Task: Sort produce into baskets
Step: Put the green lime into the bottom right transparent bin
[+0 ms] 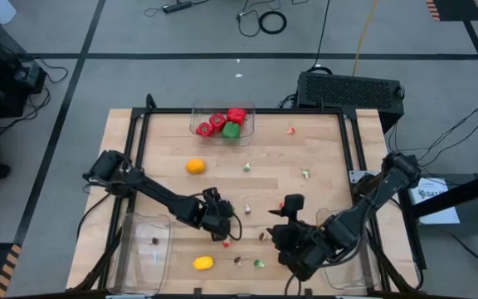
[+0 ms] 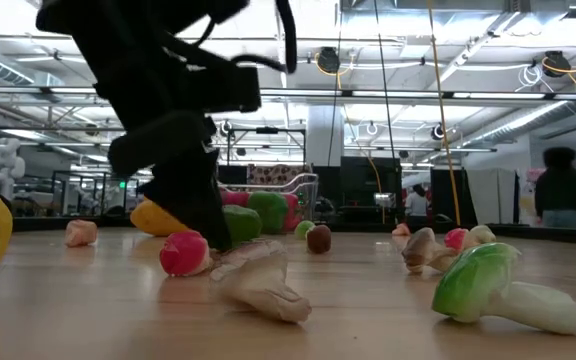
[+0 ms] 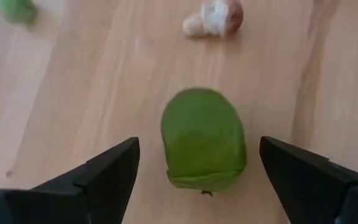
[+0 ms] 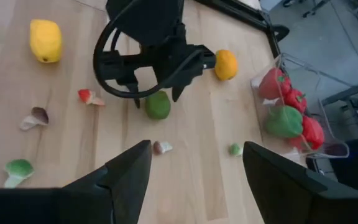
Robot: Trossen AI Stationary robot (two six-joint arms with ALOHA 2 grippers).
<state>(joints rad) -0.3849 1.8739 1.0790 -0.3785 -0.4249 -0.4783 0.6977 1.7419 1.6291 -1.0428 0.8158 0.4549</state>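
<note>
A green round fruit (image 3: 204, 140) lies on the wooden table (image 1: 322, 158), between the fingers of my left gripper (image 3: 199, 146). That gripper is open and points steeply down over the fruit, and its fingers stand on either side without touching it. In the right wrist view the left gripper (image 4: 157, 93) is right above the fruit (image 4: 158, 107). My right gripper (image 4: 196, 148) hangs open and holds nothing, above the table to the right of the left one (image 1: 218, 218). A clear basket (image 1: 196, 126) at the far edge holds red peppers (image 1: 226, 118) and a green pepper (image 1: 231, 130).
An orange (image 1: 195, 166) and a yellow lemon (image 1: 203, 262) lie loose on the table. Small bits lie scattered about: a mushroom (image 3: 215, 17), a red piece (image 4: 87, 96) and a green-white vegetable (image 2: 478, 285). Clear baskets stand at the near left (image 1: 143, 249) and near right (image 1: 351, 270).
</note>
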